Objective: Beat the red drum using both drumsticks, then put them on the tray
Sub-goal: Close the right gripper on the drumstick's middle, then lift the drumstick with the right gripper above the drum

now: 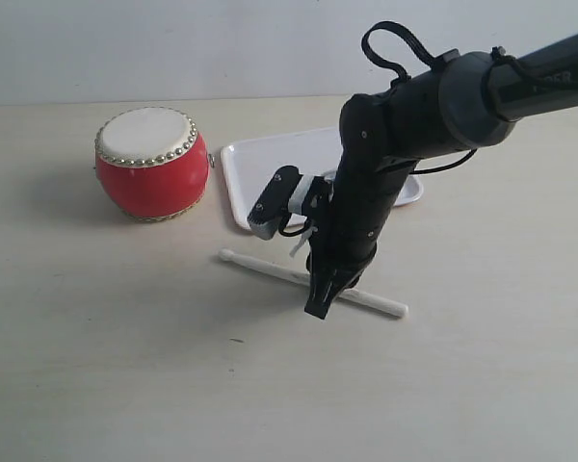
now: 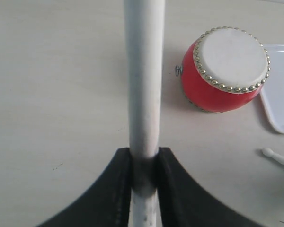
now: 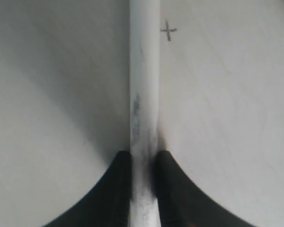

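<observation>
The red drum [image 1: 152,164] stands upright on the table at the left, with the white tray [image 1: 260,168] just to its right. One drumstick [image 1: 270,269] lies flat on the table in front of the tray. My right gripper [image 1: 323,298] points down onto its middle, and the right wrist view shows the gripper [image 3: 143,158] shut on that stick [image 3: 144,71]. My left gripper [image 2: 143,156] is shut on the other drumstick [image 2: 143,71], held above the table. From there I see the drum [image 2: 225,71], a tray corner [image 2: 281,94] and the lying stick's tip [image 2: 274,157]. The left arm is outside the exterior view.
The right arm's black body and cables [image 1: 405,125] hang over the tray's right half and hide it. A pencilled cross [image 3: 168,31] marks the pale tabletop near the lying stick. Bare table stretches in front of and left of the drum.
</observation>
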`<state>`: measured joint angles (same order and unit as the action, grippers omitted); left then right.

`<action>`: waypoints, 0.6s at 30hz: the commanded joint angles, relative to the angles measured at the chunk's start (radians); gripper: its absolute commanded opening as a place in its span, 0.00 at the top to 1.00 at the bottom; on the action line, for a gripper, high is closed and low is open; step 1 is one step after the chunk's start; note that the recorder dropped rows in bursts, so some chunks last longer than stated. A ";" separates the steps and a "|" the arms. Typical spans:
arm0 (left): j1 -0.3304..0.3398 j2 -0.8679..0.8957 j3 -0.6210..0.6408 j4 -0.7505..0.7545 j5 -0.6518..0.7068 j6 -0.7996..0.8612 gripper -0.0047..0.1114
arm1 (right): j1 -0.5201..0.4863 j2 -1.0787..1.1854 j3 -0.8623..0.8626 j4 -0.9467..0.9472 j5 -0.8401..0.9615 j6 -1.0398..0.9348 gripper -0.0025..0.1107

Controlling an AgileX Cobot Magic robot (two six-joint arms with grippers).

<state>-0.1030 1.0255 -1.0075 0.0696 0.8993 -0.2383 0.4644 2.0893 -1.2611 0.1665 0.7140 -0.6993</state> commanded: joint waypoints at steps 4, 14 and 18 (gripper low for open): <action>0.001 -0.006 0.003 -0.002 0.000 0.000 0.96 | 0.000 0.008 -0.037 0.120 0.072 -0.074 0.98; 0.001 -0.006 0.003 -0.002 0.000 0.000 0.96 | 0.106 -0.242 -0.283 0.181 0.238 -0.024 0.98; 0.001 -0.006 0.003 -0.002 0.000 0.000 0.96 | 0.140 -0.331 -0.354 0.205 0.242 -0.004 0.98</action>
<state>-0.1030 1.0255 -1.0075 0.0696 0.8993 -0.2383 0.5905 1.8125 -1.5787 0.3511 0.9396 -0.7183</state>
